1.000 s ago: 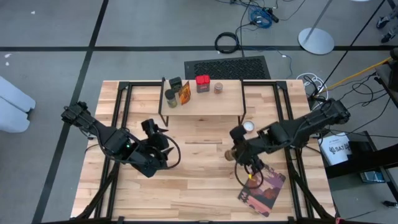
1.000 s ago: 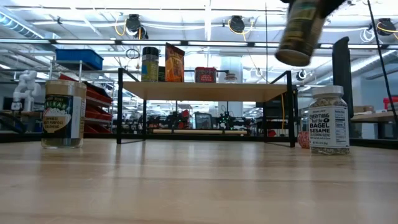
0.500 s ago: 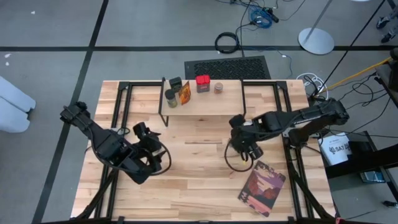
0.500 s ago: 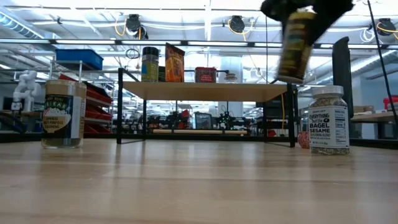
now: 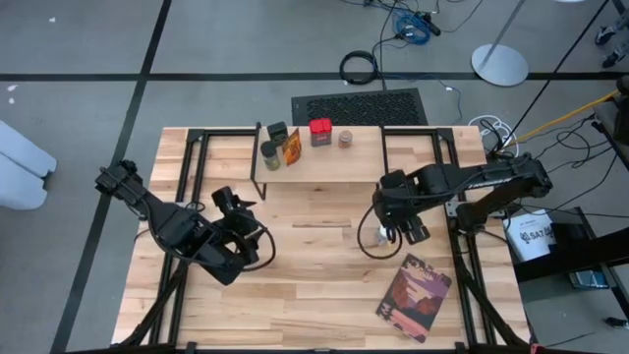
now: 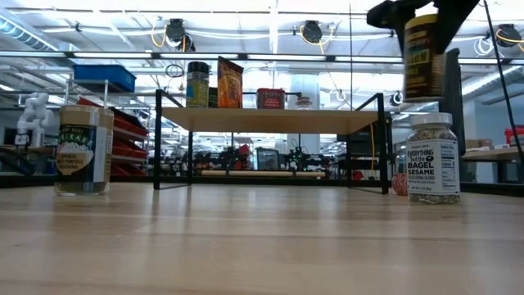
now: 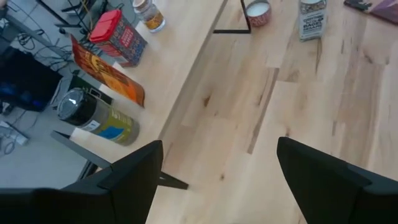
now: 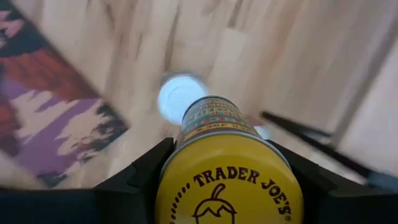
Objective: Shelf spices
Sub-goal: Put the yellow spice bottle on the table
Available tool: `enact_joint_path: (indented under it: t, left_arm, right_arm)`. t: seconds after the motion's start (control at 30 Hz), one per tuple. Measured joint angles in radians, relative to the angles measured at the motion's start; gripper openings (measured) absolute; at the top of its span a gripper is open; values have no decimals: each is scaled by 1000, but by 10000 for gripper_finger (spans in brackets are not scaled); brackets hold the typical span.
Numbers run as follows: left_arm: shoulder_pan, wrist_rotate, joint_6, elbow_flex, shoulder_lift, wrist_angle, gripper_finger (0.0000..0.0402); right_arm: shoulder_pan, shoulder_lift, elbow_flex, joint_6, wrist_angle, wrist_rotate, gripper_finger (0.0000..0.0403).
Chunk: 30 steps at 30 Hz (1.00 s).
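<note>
A robotics lab; storage racks (image 6: 123, 123), floor cables (image 5: 413, 25).

Five spice containers (image 5: 295, 143) stand on the shelf (image 5: 324, 162); a yellow-capped jar (image 8: 229, 180) hangs lifted above a white-capped jar (image 6: 432, 158) beside the shelf.

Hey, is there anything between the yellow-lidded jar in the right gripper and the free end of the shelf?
Nothing visible blocks it. The right gripper holds the yellow-lidded jar above the table, beyond the shelf's bare right end. The other spices stand on its left and middle.
</note>
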Motion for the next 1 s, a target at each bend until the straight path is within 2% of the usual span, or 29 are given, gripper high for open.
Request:
enact_joint_path:
  t: [0.1, 0.23, 0.4, 0.63, 0.83, 1.0]
  left_arm:
    - [0, 0, 1, 0, 0, 0, 324]
    - [0, 0, 1, 0, 0, -1, 324]
    - [0, -1, 1, 0, 0, 0, 324]
    - [0, -4, 2, 0, 0, 7, 324]
    - [0, -4, 1, 0, 0, 7, 324]
    - [0, -5, 1, 0, 0, 7, 324]
  right_arm:
    - [27, 0, -1, 58, -35, -65, 210]
    - [91, -8, -1, 145, -85, -96, 210]
    - [179, -14, -13, 190, -4, -112, 210]
    - [266, -13, -195, 73, 228, -61, 210]
    - [270, -13, -353, 70, 317, -32, 210]
    - [270, -13, -398, 69, 349, -33, 210]
